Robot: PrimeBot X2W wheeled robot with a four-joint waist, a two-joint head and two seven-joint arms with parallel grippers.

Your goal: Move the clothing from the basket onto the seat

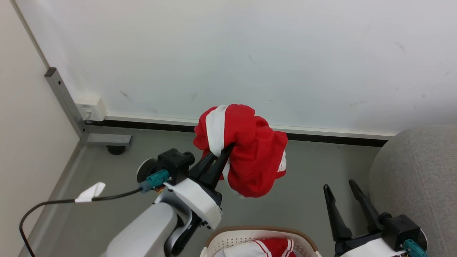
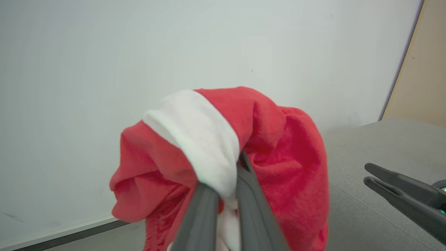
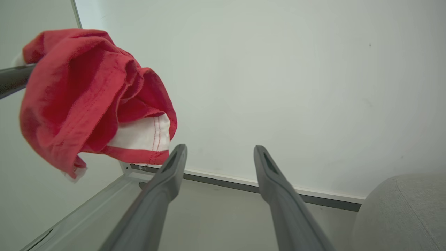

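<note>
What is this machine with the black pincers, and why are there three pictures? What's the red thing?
It is a robot with two arms, and each arm ends in two long dark jaws for grabbing. One picture comes from a camera on its head, looking down. The other two come from small cameras on its wrists, looking along the jaws. The left gripper is shut on a red and white garment, holding it up in the air in front of the wall. The right gripper is open and holds nothing. Below is a white basket with more red clothing inside. The grey sofa on the right is where the clothes should go.
</note>
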